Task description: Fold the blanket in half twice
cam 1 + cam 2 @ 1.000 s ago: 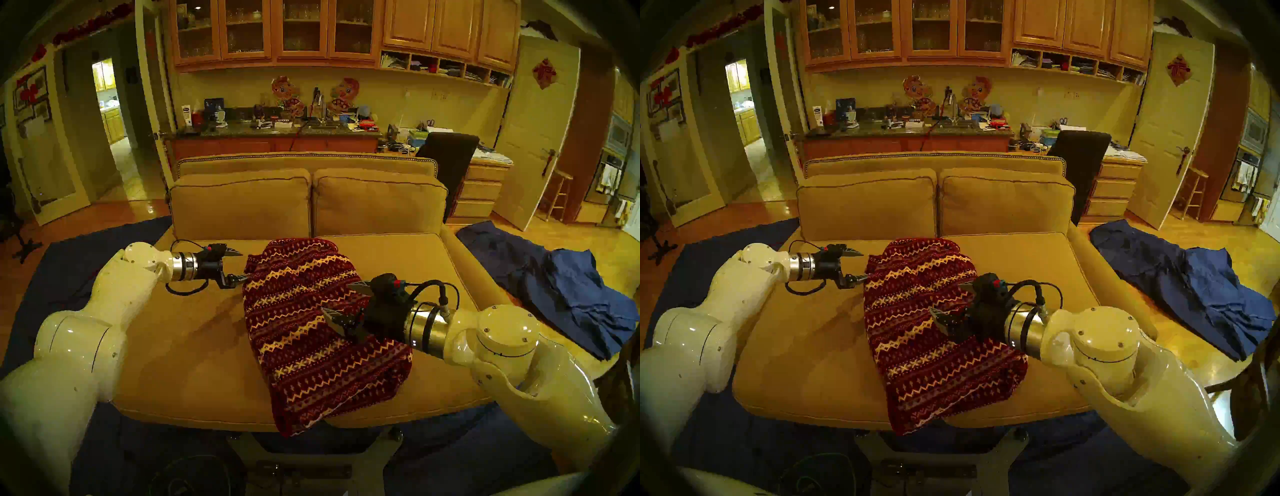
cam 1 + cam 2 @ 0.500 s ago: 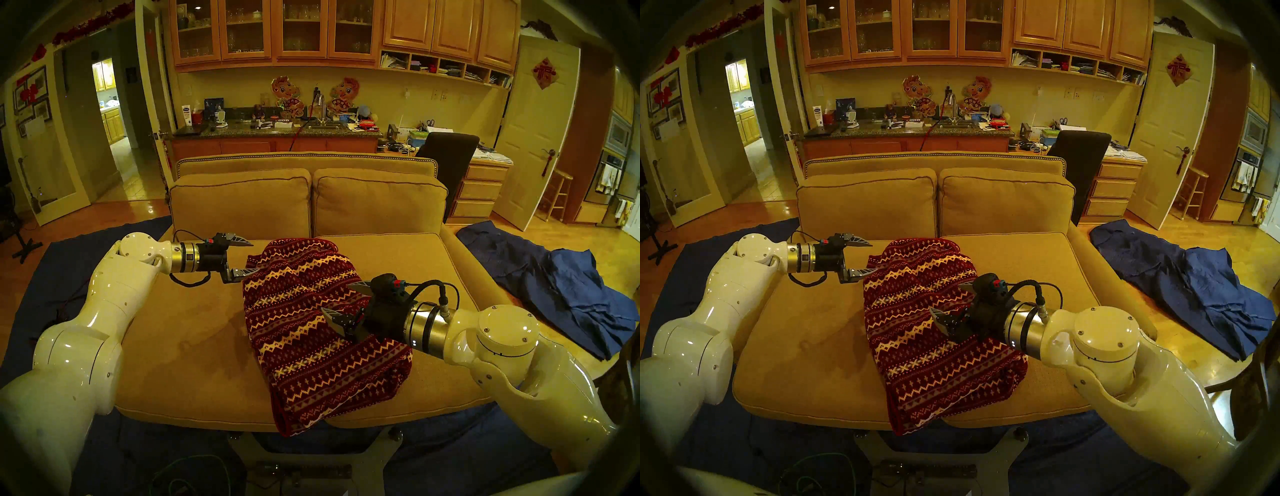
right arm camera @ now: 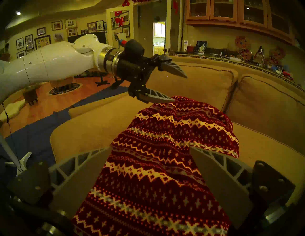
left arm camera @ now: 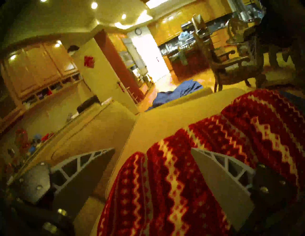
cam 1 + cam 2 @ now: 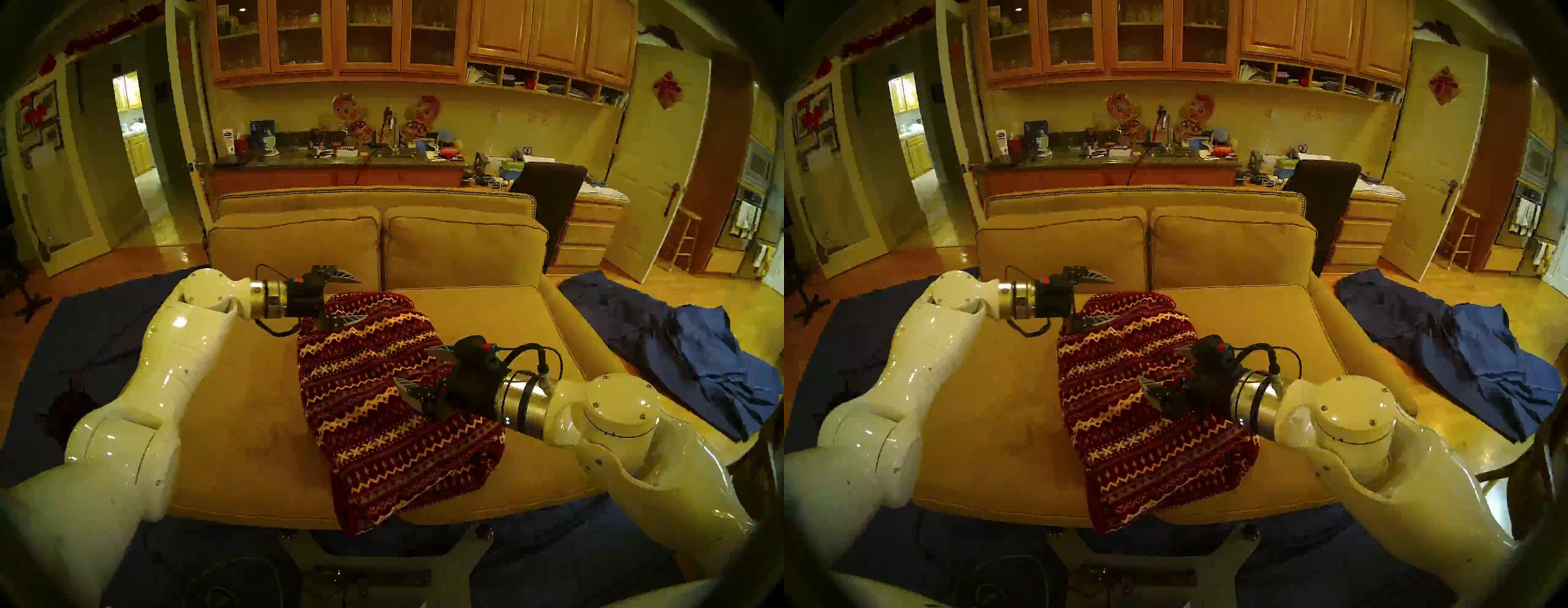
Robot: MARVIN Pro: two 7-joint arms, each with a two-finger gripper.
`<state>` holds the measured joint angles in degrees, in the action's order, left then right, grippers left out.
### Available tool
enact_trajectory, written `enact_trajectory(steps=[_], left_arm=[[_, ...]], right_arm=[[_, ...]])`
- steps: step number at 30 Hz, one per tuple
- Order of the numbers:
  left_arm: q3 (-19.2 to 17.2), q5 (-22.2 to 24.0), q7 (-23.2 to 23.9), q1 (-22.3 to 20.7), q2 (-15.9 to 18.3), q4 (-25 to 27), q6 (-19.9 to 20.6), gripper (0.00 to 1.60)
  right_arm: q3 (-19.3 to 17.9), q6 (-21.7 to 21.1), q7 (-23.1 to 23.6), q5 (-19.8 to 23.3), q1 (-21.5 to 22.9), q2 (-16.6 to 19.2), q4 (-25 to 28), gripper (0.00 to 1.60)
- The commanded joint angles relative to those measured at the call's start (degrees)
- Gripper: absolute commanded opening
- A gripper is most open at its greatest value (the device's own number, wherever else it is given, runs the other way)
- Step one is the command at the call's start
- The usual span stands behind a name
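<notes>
Both grippers spread, holding nothing. Left gripper (image 5: 345, 299) at the far-left corner of the blanket (image 5: 382, 399): lower finger (image 3: 155, 97) right at the top layer, can't tell if touching; upper finger (image 3: 173, 70) well clear above. Right gripper (image 5: 422, 369) hovers over the blanket's right side, about mid-length, fingers either side of a raised ridge in the wrist view.

Blanket sits mid-sofa (image 5: 237, 424), straddling the seat cushion seam, patterned side up. Looks already folded into a long strip, so my read: second fold pending.

Long axis runs front-to-back, skewed: far end near the back cushions, leaning left; near end hangs over the front edge, leaning right. Stripes run across it.

For a clean grab: left should get under every layer at that corner, not just the top one, before closing. Right takes the matching far-right corner, then both carry the far end toward the near end together. Uneven grip will skew it further.

Blue cloth (image 5: 687, 356) on the floor to the right, irrelevant.
</notes>
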<state>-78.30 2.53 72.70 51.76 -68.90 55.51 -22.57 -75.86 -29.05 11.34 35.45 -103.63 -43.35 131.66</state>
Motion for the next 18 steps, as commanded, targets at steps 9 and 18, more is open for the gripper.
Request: enact_trajectory(steps=[9,18], left_arm=[[1.2,0.7,-2.2,6.5,-2.6,10.0,4.2,1.60],[-0.7,0.2,-4.9,10.5,-0.7,16.0,6.7,1.60]], right_arm=[[0.0,0.1,0.0,0.0,0.2,-0.1,0.3,1.60],[-0.9,0.0,-0.3,-0.1,0.2,0.3,-0.5,1.60]])
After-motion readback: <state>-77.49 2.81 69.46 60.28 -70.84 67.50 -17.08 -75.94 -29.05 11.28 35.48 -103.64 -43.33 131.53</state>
